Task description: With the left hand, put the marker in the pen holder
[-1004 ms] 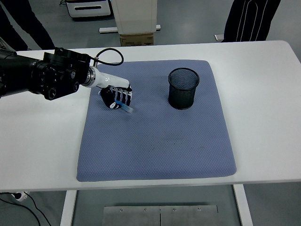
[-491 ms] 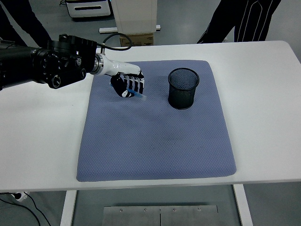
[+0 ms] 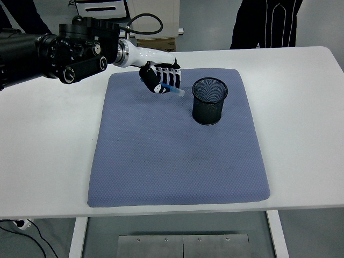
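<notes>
My left hand (image 3: 162, 79) is curled around a blue marker (image 3: 174, 91) whose tip sticks out to the lower right of the fist. The hand hangs above the far part of the blue-grey mat (image 3: 177, 156), just left of the black mesh pen holder (image 3: 209, 100). The holder stands upright on the mat's far right part and looks empty. The marker's tip is a short way left of the holder's rim and apart from it. The right arm is out of view.
The mat lies on a white table (image 3: 301, 107). A person in dark clothes (image 3: 263, 24) stands behind the table's far edge at the top right. A cardboard box (image 3: 156, 43) and a white stand sit on the floor behind the table.
My left hand has lifted the marker and carried it up and to the right, from the mat's far left toward the pen holder. The person at the back has shifted.
</notes>
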Motion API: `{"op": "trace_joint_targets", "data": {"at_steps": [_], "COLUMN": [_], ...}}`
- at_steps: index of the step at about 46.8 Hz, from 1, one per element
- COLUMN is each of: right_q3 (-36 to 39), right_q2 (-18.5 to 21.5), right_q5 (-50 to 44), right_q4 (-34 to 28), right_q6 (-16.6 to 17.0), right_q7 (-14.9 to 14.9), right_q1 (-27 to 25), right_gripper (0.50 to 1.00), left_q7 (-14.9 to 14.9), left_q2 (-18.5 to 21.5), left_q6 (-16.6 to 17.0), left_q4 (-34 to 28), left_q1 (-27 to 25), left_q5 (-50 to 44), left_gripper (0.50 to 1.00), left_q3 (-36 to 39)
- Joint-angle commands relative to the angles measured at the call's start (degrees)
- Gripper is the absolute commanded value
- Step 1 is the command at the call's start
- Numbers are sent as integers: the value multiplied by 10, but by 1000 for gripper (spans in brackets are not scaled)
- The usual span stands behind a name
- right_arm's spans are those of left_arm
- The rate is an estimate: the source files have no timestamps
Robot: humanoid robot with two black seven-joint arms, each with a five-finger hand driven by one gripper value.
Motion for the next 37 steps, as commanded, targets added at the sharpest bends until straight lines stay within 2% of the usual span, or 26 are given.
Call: {"op": "trace_joint_targets", "data": {"at_steps": [1,37], "right_q3": [0,0], "right_q2": [0,0], "right_q5": [0,-1], "right_q4": [0,0], "right_q6": [0,0], "right_q7": [0,0], "right_q1": [0,0], "right_gripper": [1000,1000], "left_q7": [0,3], "left_q2": [-2,-42], "left_q6": [0,6], "left_q4": [0,4], "left_q1": [-1,18], "left_q5": [-3,-87], "left_gripper": [500,500], "left_q3": [-17,-134]}}
